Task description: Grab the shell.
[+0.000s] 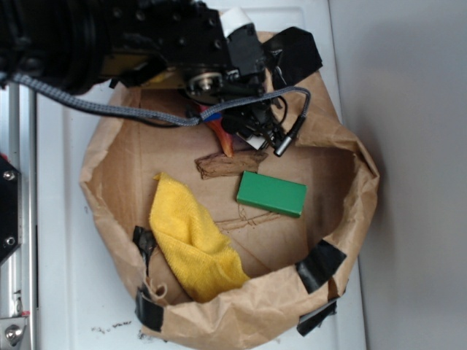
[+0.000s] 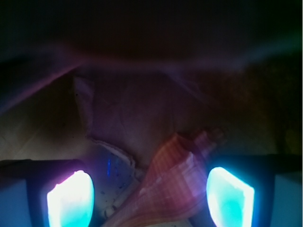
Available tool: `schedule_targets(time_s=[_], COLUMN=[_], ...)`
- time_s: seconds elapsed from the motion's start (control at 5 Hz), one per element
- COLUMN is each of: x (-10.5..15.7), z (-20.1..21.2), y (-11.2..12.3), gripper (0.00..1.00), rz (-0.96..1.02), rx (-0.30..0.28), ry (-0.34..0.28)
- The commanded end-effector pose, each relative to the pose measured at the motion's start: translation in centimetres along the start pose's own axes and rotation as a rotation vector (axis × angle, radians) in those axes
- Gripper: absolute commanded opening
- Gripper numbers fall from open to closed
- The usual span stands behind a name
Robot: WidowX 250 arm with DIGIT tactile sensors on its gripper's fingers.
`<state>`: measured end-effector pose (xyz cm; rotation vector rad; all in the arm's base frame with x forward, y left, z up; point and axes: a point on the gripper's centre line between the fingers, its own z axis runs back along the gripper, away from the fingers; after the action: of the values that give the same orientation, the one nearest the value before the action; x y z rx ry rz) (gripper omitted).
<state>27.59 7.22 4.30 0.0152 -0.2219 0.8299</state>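
The shell (image 1: 223, 140) shows as an orange-brown tip poking out from under my gripper (image 1: 235, 125) at the back of the brown paper tray (image 1: 350, 219). In the wrist view the ribbed, pinkish-orange shell (image 2: 177, 177) lies slantwise between my glowing fingers. My gripper (image 2: 150, 197) is open around it. The right pad (image 2: 230, 196) is close beside the shell's wide part, and the left pad (image 2: 71, 198) stands well apart from it. Most of the shell is hidden by the arm in the exterior view.
A flat brown wood piece (image 1: 228, 163) lies just in front of the shell. A green block (image 1: 271, 193) sits to its right and a yellow cloth (image 1: 191, 237) at the front left. The crumpled paper walls, patched with black tape (image 1: 319, 264), rise all round.
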Motion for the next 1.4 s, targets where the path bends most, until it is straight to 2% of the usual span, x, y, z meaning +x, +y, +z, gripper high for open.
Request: schedule_targets(time_s=[0.0, 0.2, 0.4, 1.0, 1.2], x=[0.3, 0.5, 0.6, 0.5, 0.6], z=[0.3, 0.2, 1.0, 3.3, 3.4], y=[0.3, 0.3, 0.3, 1.0, 1.4], gripper=[0.96, 0.0, 0.0, 0.0, 1.0], rz=[-0.052, -0.037, -0.071, -0.106, -0.096], rx=[0.017, 0.011, 0.021, -0.028, -0.058], ry=[-0.046, -0.025, -0.067, -0.096, -0.08])
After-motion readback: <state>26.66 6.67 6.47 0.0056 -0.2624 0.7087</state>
